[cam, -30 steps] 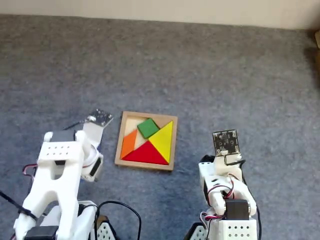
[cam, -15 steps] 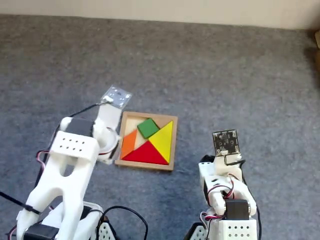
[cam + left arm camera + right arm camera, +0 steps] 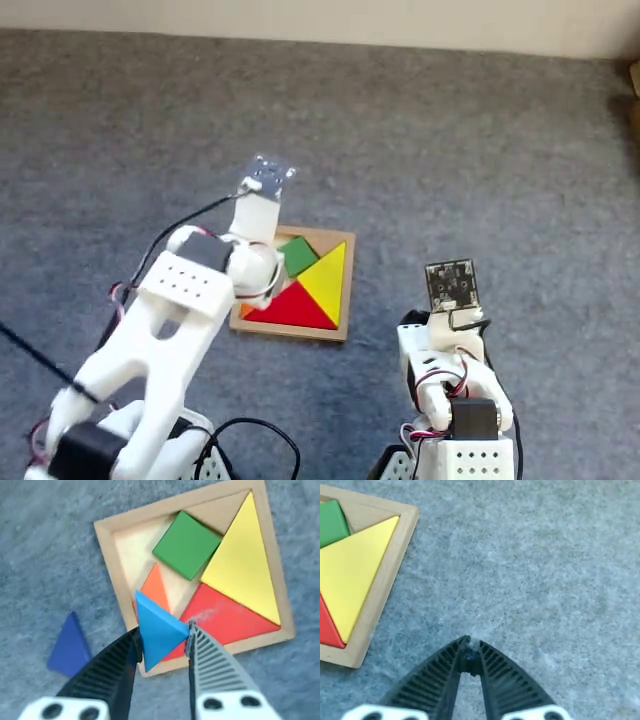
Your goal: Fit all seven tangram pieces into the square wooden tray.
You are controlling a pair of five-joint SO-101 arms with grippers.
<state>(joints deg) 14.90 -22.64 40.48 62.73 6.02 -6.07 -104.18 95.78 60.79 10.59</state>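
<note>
Several pcs lay in the tray (image 3: 349, 290) in the high view, w/ the left arm above its edge. Left wrist: the left gripper (image 3: 163, 629) pinched the blue triangle (image 3: 155, 642) over the tray's corner. We'd turn it to match the bare gap (image 3: 131, 560), lower it flat, then release. Right wrist: the right gripper (image 3: 470, 642) was closed and empty over carpet (image 3: 545, 555). We saw no legible writing.
</note>
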